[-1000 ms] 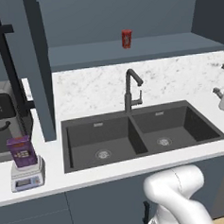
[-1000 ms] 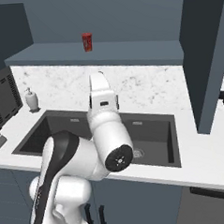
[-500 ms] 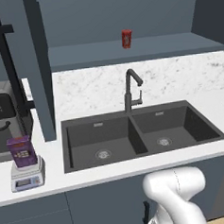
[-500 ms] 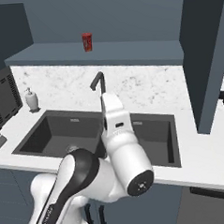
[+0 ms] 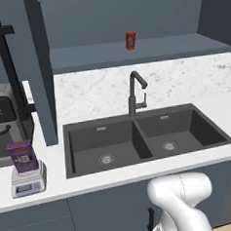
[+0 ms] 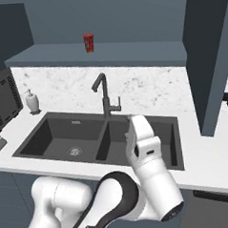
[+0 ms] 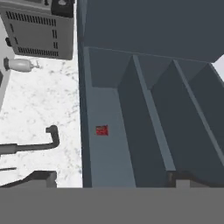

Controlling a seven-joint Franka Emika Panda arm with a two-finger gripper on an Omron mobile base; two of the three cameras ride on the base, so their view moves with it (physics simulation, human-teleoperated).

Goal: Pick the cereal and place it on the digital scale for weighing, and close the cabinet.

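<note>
Your two-finger gripper (image 7: 111,181) has its dark fingertips (image 7: 37,178) spread wide at the bottom of the hand view, with nothing between them. You can see it looking into the open blue-grey wall cabinet (image 7: 144,87), where a small red can (image 7: 101,130) stands alone on the pale shelf. In your left base view, the small purple rectangular cereal box (image 5: 22,156) with its pale label sits upright on the low light grey digital scale (image 5: 28,181), which rests on the white counter (image 5: 92,180) near its front edge, left of the dark double sink (image 5: 143,140). A tall dark blue-grey cabinet door (image 5: 40,69) stands edge-on just behind and to the right of the box, with a long black bar handle (image 5: 9,76) beside it. A dark curved faucet (image 5: 135,92) rises behind the sink's divider. From the right base view, your white arm (image 6: 147,157) reaches up in front of the sink, and a small white soap dispenser (image 6: 33,101) stands on the counter at the left, beside a dark appliance (image 6: 3,101).
</note>
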